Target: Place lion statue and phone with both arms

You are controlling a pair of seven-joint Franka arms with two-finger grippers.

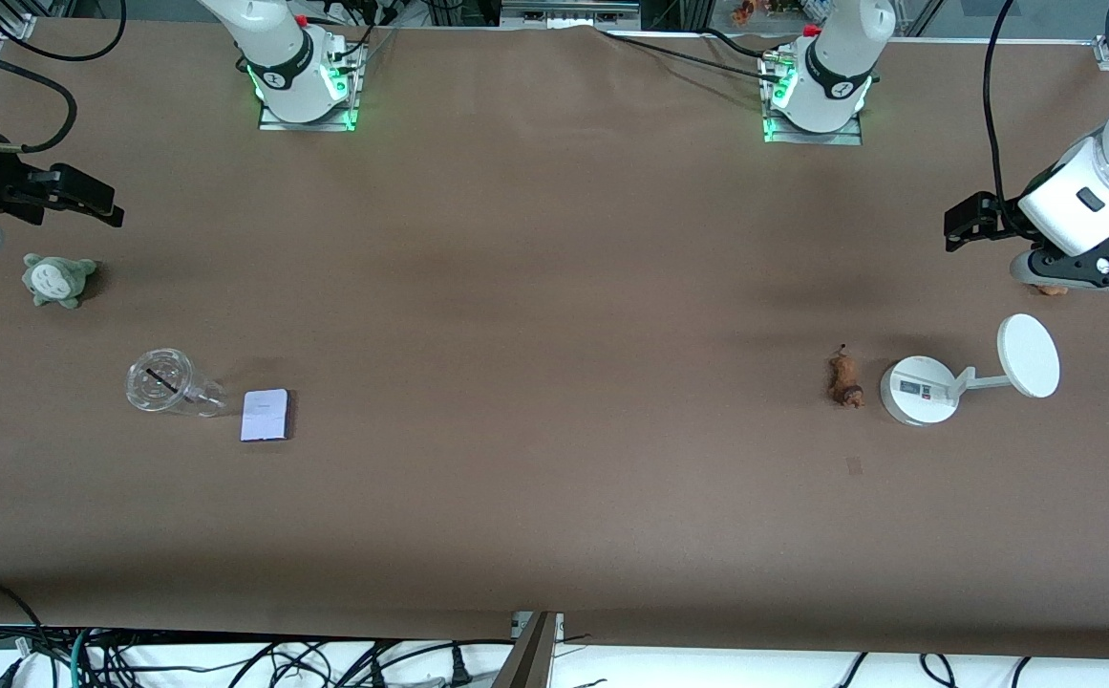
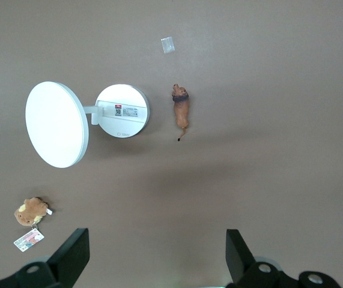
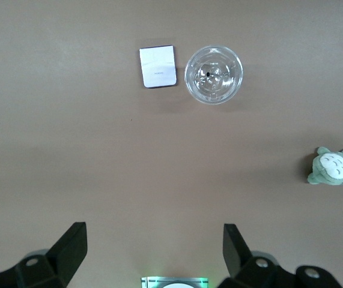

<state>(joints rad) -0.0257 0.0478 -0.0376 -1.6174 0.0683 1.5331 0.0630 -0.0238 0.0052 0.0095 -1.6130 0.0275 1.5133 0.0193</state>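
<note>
The lion statue (image 1: 844,380) (image 2: 181,111) is a tiny orange-brown figurine lying on the brown table toward the left arm's end, beside a white stand. The phone (image 1: 265,415) (image 3: 158,66), a pale slab with purple edges, lies flat toward the right arm's end, beside a clear cup. My left gripper (image 1: 970,222) (image 2: 157,240) hangs open and empty over the table edge at the left arm's end, apart from the lion. My right gripper (image 1: 76,196) (image 3: 155,235) hangs open and empty over the right arm's end, apart from the phone.
The white stand's round base (image 1: 919,390) (image 2: 122,110) carries a disc (image 1: 1028,355) (image 2: 57,124). A clear cup (image 1: 167,382) (image 3: 213,74) and a grey-green plush (image 1: 59,279) (image 3: 333,168) lie near the phone. A brown plush with a tag (image 2: 32,210) lies under the left arm.
</note>
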